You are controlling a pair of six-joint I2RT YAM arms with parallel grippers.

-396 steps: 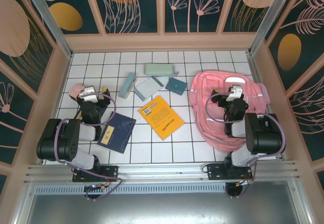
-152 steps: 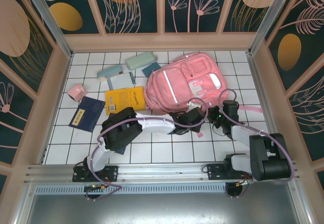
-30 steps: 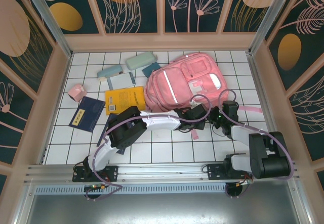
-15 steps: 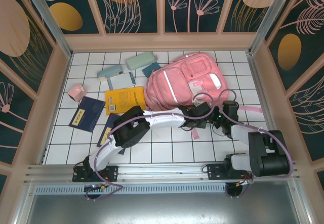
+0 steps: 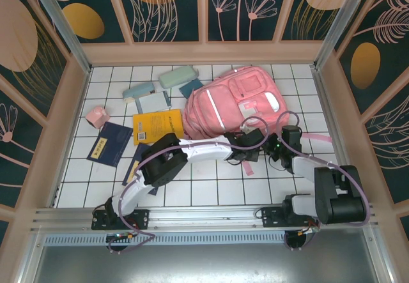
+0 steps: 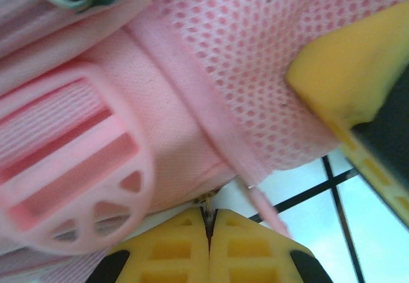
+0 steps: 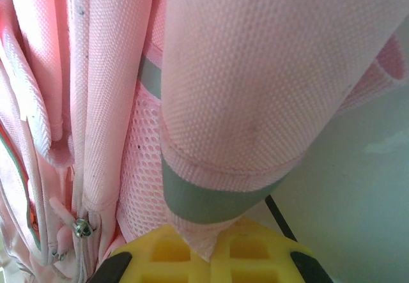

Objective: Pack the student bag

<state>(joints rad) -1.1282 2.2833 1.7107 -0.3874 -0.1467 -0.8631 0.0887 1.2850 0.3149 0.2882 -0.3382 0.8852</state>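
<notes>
left gripper (image 6: 208,218) has just snapped together, it was partly apart a second ago and now the two yellow tips meet right at the bag's (image 5: 233,101) near edge, next to a round pink buckle (image 6: 70,168) and a patch of mesh. can't tell if it's really nipping a thread or hem or just closed on nothing. right gripper (image 7: 204,248) hasn't changed: it's clamped on a corner of pink fabric with a grey band. from above, the left arm has crept up over the last second, so both grippers now sit close together at that near edge. the bag hasn't shifted, it lies front-up on the right half of the tiled table (image 5: 211,181), far side. the yellow book (image 5: 155,127) lies just beside its left edge, with the other books and cases further left, all outside. so i'd say packing hasn't really started, this looks like getting a second hold to open it up.
</notes>
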